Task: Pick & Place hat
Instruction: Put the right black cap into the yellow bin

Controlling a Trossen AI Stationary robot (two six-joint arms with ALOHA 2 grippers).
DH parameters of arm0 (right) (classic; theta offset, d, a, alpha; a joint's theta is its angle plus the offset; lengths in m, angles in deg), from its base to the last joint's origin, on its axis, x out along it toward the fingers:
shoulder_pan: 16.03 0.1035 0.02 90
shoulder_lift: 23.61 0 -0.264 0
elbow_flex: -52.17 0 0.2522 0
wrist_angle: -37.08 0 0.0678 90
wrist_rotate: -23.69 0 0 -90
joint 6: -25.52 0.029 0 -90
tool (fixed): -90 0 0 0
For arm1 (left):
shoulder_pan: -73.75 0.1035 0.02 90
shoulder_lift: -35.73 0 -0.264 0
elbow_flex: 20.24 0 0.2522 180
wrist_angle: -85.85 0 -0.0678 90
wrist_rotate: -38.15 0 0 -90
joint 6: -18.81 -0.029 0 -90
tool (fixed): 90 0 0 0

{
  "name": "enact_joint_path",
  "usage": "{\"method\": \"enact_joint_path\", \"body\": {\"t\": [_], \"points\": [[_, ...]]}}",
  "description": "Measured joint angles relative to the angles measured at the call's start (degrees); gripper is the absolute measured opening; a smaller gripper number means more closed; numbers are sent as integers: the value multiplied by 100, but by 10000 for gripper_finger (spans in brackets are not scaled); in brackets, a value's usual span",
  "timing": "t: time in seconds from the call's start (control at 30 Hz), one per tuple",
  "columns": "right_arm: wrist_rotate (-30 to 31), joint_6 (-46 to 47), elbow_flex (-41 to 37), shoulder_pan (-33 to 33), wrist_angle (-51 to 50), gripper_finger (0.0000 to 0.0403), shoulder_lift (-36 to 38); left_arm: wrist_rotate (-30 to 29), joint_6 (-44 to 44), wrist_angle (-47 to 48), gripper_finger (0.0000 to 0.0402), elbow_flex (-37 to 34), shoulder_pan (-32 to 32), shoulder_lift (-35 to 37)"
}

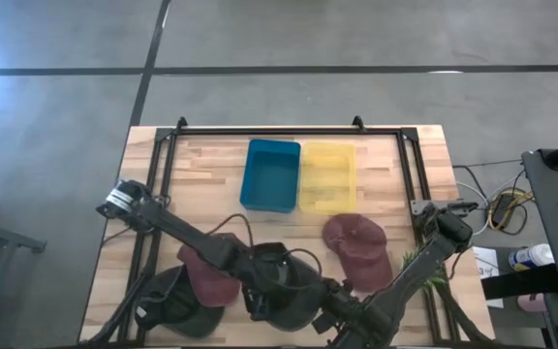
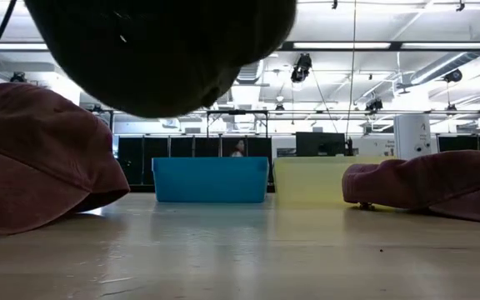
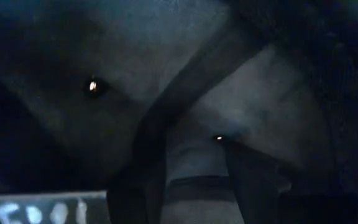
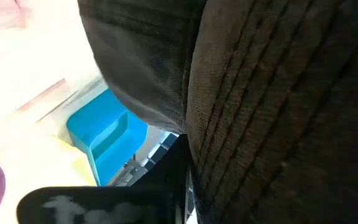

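Hanging at lower centre, a dark corduroy cap (image 1: 294,291) is lifted for binning; the right pincer grips it.

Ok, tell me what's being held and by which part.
The dark hat hangs clear of the table, with the left gripper and right gripper both at it. The right one grips it; whether by brim or crown cannot be told.
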Motion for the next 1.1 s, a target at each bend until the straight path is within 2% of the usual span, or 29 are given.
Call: {"method": "enact_joint_path", "body": {"t": [0.23, 0.33, 0.57, 0.67, 0.8, 0.87, 1.1], "points": [[6, 580, 4, 30, -13, 23, -205, -628, 22, 548, 161, 220, -141, 940], [-15, 716, 4, 28, -39, 23, -247, -1005, -1, 1072, 161, 267, -204, 1387], [242, 649, 4, 122, -157, 23, -275, -2034, 445, 3608, 161, 6, -246, 2257], [260, 594, 4, 221, -157, 23, -267, -2267, 644, 4065, 161, -354, -183, 2559], [262, 625, 7, 345, -151, 23, -264, -2163, 693, 3927, 161, -955, -100, 2903], [288, 597, 7, 374, -139, 23, -264, -1987, 740, 3556, 161, -1254, -65, 2970], [356, 588, 8, 385, -109, 23, -262, -1138, 751, 927, 161, -2115, -27, 2883]]}}
